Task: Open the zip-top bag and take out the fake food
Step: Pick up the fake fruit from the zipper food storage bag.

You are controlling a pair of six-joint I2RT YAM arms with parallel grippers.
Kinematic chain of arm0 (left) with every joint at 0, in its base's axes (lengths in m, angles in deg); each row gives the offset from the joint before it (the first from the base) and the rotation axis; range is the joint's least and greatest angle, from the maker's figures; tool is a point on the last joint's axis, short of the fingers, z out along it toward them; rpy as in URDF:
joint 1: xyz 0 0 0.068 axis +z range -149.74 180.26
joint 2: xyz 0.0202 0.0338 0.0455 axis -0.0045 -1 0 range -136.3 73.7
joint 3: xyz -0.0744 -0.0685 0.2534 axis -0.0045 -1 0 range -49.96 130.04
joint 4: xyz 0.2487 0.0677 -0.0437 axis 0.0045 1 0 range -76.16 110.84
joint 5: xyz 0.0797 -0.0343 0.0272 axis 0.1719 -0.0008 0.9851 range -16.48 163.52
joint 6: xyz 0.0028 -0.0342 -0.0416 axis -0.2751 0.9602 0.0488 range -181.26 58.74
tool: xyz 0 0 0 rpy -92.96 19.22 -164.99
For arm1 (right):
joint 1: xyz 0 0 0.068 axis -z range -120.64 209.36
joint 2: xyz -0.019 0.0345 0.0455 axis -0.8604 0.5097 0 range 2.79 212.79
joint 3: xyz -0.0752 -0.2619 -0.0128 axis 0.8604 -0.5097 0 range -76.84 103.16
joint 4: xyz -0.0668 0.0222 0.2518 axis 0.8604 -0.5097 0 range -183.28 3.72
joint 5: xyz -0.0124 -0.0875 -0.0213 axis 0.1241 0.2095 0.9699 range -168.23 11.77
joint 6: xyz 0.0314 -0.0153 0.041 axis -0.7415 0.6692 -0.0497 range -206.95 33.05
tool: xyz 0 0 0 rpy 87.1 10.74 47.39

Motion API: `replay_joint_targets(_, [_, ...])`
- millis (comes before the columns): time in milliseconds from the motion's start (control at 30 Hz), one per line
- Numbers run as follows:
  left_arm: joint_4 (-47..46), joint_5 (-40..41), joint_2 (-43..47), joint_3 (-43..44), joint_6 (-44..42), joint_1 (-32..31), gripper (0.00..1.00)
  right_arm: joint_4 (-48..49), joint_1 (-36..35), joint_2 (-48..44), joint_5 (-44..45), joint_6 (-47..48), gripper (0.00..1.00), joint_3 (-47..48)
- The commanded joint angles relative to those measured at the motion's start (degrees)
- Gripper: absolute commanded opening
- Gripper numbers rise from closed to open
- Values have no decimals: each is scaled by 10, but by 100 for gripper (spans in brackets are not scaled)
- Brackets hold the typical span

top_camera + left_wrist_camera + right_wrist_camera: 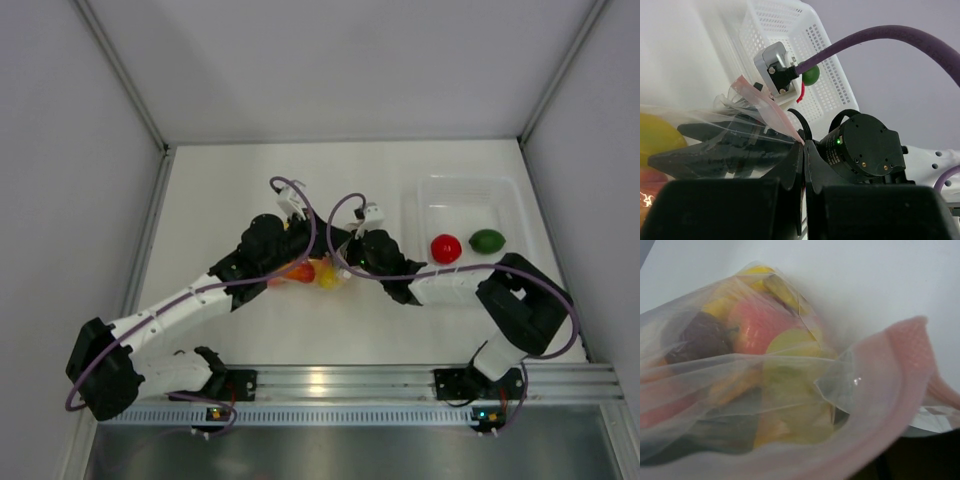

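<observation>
The zip-top bag (318, 268) lies at the table's middle between both grippers, with fake food (328, 277) inside. My left gripper (298, 243) is shut on the bag's pink zip strip (771, 111), its fingertips (804, 150) pressed together. My right gripper (346, 256) is at the bag's mouth. Its two dark fingers (725, 152) show through the plastic, spread apart. In the right wrist view the bag (740, 370) fills the frame, with a peach piece (755, 325), a dark purple piece (702, 337) and yellow pieces (790, 395) behind the pink strip (905, 370).
A clear tray (462, 190) stands at the right and holds a red tomato (446, 248) and a green lime (487, 240). The tray shows in the left wrist view as a white perforated wall (775, 25). Walls enclose the table on the left, back and right.
</observation>
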Motion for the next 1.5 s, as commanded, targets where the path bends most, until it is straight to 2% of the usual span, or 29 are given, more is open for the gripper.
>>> replay_joint_targets(0, [-61, -21, 17, 2, 4, 0, 0, 62, -10, 15, -16, 13, 59, 17])
replay_joint_targets(167, [-61, -26, 17, 1, 4, 0, 0, 76, -9, 32, -56, 23, 62, 26])
replay_joint_targets(367, [-62, -31, 24, 4, 3, 0, 0, 32, -9, 54, -7, 40, 60, 46])
replay_joint_targets(567, [-61, -29, 28, 2, 2, 0, 0, 55, -8, 65, -4, 45, 44, 38])
replay_joint_targets(600, [-61, -28, 27, 1, 1, 0, 0, 56, -8, 68, -4, 45, 38, 38])
replay_joint_targets(833, [-61, -10, 34, -9, -9, 0, 0, 85, -8, 51, -10, 45, 27, 21])
replay_joint_targets(1100, [-61, 10, 26, -22, -16, 0, 0, 89, -11, 0, -18, 52, 21, -1])
replay_joint_targets(1467, [-61, 29, 26, -34, -22, 0, 0, 124, -26, -57, -16, 71, 19, -32])
